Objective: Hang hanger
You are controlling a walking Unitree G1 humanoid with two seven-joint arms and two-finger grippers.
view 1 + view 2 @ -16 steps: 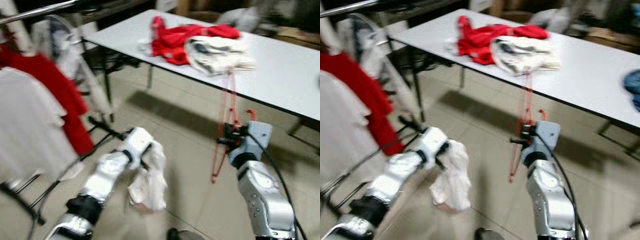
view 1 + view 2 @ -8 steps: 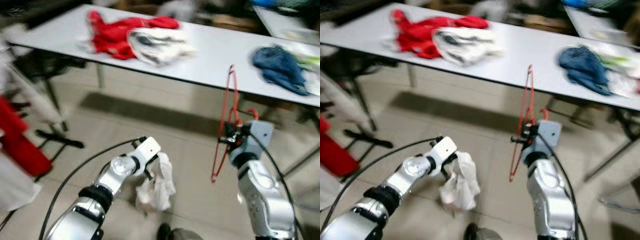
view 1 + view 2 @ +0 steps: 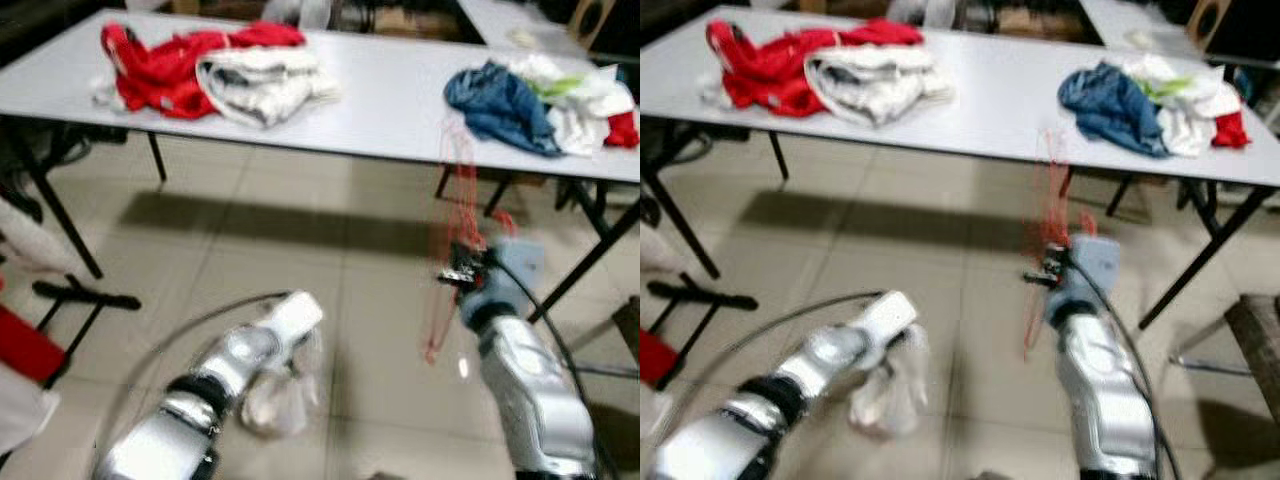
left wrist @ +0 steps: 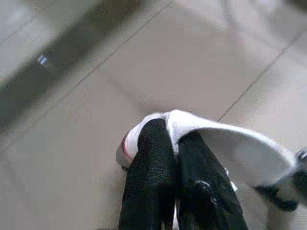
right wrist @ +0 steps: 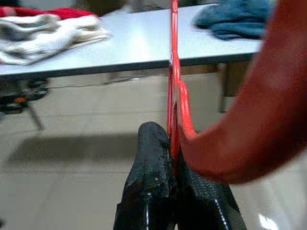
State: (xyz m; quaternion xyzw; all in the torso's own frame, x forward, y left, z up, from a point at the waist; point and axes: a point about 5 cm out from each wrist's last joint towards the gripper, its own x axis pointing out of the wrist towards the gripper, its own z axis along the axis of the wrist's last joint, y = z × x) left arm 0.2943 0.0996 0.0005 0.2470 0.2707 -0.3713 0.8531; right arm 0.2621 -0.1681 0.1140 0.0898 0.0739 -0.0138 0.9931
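My right gripper (image 3: pixel 456 275) is shut on a thin red hanger (image 3: pixel 458 190) that stands upright before the table's front edge; the right wrist view shows the hanger (image 5: pixel 173 72) pinched between the black fingers (image 5: pixel 153 163). My left gripper (image 4: pixel 170 143) is shut on a white garment (image 3: pixel 280 392) that dangles low over the tiled floor, and the white garment (image 4: pixel 225 143) drapes over its fingers in the left wrist view. The head views are blurred.
A long white table (image 3: pixel 390 90) spans the far side, with a red and white clothes pile (image 3: pixel 215 70) at left and a blue, white and green pile (image 3: pixel 540 90) at right. A black rack foot (image 3: pixel 85 297) and red cloth (image 3: pixel 25 345) lie at left.
The camera has swung to the right, so the clothes rack has slid to the left edge of the view and the table's right end has come in. Both grippers keep their holds.
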